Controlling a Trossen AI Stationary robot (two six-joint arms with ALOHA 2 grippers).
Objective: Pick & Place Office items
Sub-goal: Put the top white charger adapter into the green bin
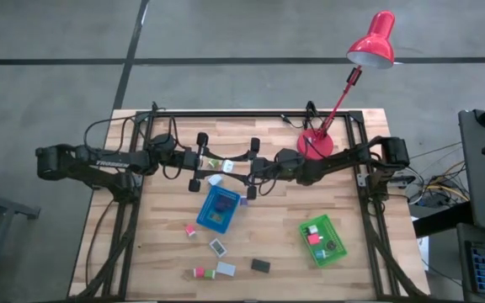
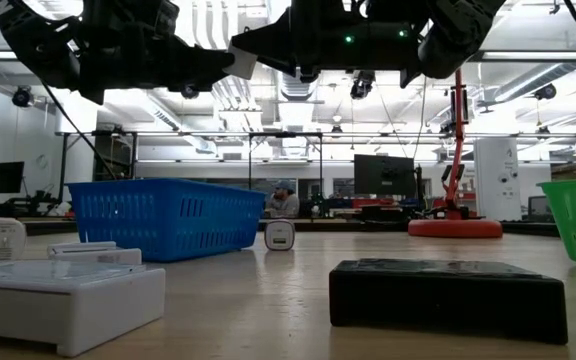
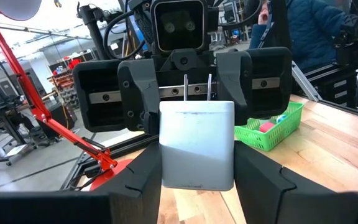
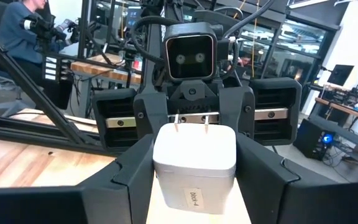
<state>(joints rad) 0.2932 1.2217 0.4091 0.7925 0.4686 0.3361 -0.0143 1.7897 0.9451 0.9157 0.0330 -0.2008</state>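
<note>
A white plug block (image 3: 197,146) with two metal prongs hangs in the air over the table's far middle, between my two grippers, which face each other. My left gripper (image 3: 197,169) comes from the table's left (image 1: 210,162) and is shut on the block. My right gripper (image 4: 194,175) comes from the right (image 1: 242,168) and is shut on the same block (image 4: 194,152). Other small office items lie on the table: a white one (image 1: 216,179), a black box (image 1: 260,265) and several more near the front (image 1: 217,247). My left gripper pinches the white block's two opposite sides (image 3: 165,163) between its two fingers. The fingers lie level and come from the table's left. The block is lifted clear of the table. My right gripper has its two fingers against the block's sides (image 4: 160,169), at the end with the small label. The fingers lie level and come from the table's right. The block sits level between both grippers, clear of the table.
A blue tray (image 1: 217,209) stands just near of the grippers, a green tray (image 1: 322,240) at the front right. A red desk lamp (image 1: 317,143) stands at the far right beside my right arm. In the low view a black box (image 2: 448,290) and a white box (image 2: 63,292) lie near the front edge.
</note>
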